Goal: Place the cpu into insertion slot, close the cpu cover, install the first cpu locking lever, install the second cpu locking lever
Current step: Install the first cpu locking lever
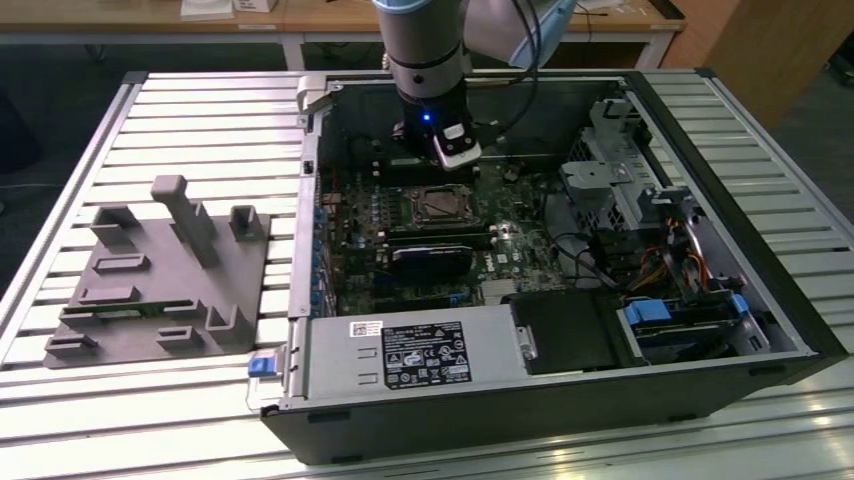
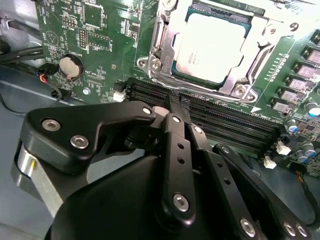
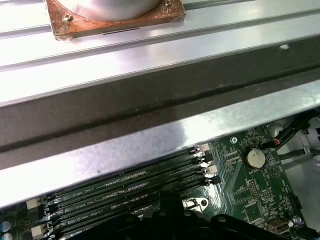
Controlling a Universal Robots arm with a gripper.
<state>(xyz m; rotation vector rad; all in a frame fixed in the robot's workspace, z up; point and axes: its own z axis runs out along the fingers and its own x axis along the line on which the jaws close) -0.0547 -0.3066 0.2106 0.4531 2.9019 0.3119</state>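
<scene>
Grey ribbed fixture point(image 1: 160, 275) on slatted table point(image 1: 200, 110), beside open case point(image 1: 561, 400). Black gripper point(image 2: 175, 106) pinched narrow over memory slots point(image 2: 225, 125), holding nothing. Cpu point(image 2: 212, 47), matte silver square, seated in slot point(image 2: 161, 50); cover point(image 2: 240, 90) down.

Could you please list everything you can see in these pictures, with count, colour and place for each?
Computer case: one, dark grey, lying open on the slatted table.
Table: one, pale metal slats, under everything.
Circuit board: one, green, inside the case.
Cpu: one, pale silver-grey, seated in the insertion slot.
Cpu cover: one, silver frame, lying down around the chip.
Memory slots: four, long and black, beside the socket.
Coin battery: one, silver, on the board.
Fixture tray: one, grey, on the table at the exterior view's left.
Gripper: one, black, fingers together over the memory slots.
</scene>
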